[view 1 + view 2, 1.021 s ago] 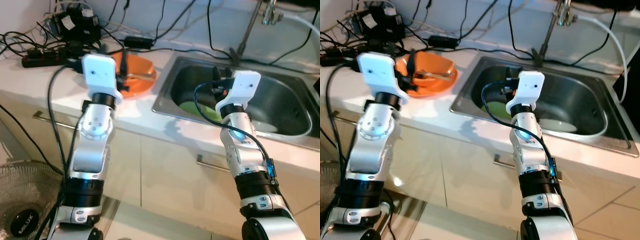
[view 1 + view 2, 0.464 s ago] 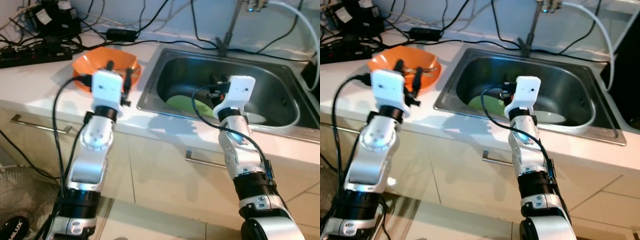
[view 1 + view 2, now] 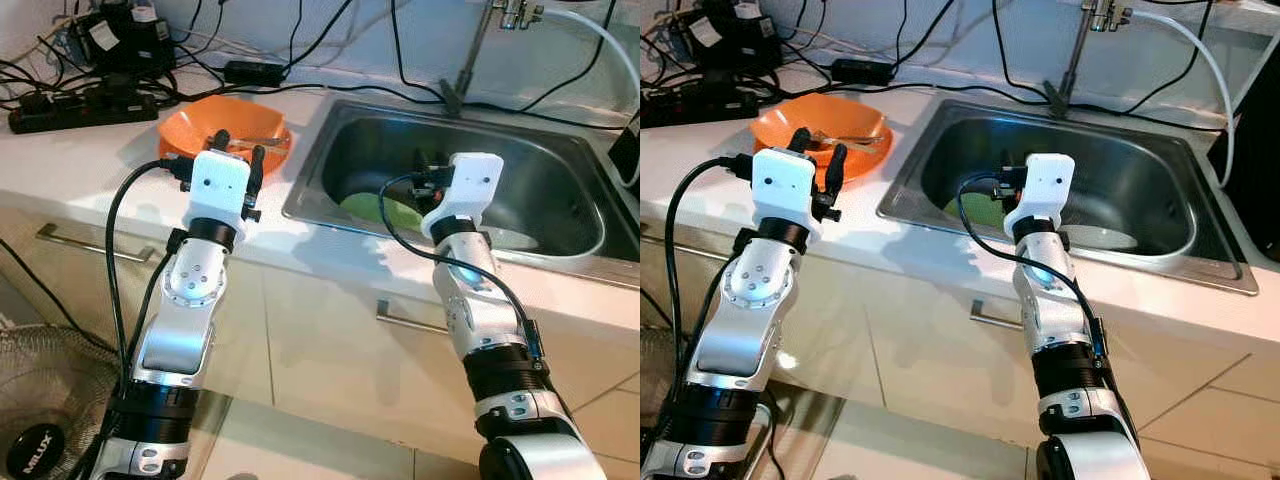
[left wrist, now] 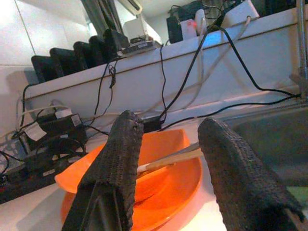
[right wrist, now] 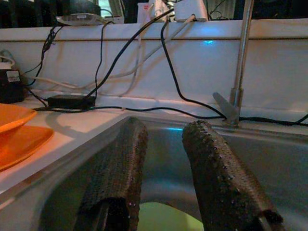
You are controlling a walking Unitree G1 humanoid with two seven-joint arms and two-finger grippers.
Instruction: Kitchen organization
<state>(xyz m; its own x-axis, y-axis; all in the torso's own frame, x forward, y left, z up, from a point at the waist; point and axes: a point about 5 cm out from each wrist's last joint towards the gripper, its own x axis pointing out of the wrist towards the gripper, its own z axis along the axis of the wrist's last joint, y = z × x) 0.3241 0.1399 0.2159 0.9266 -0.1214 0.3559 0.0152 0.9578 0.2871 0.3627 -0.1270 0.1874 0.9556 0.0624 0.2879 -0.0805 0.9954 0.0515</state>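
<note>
An orange bowl (image 3: 225, 122) sits on the white counter left of the sink, with a thin utensil (image 4: 168, 156) lying across it. My left gripper (image 3: 240, 150) hovers open at the bowl's front rim, pointing over it, with nothing between its fingers (image 4: 120, 159). A green plate (image 3: 375, 210) and a white plate (image 3: 520, 240) lie in the steel sink (image 3: 330, 225). My right gripper (image 3: 425, 170) is open and empty above the sink's front edge, just over the green plate, with its fingers (image 5: 211, 163) aimed at the far sink wall.
A faucet (image 3: 470, 50) rises behind the sink. A power strip (image 3: 70, 110) and tangled black cables lie on the counter at the back left. Cabinet fronts with a metal handle (image 3: 410, 318) are below the counter. A fan (image 3: 40, 400) stands on the floor at the left.
The camera has shifted, so the whole scene sits differently. My left gripper has come down from beside the bowl to its front rim. The right gripper stays over the sink.
</note>
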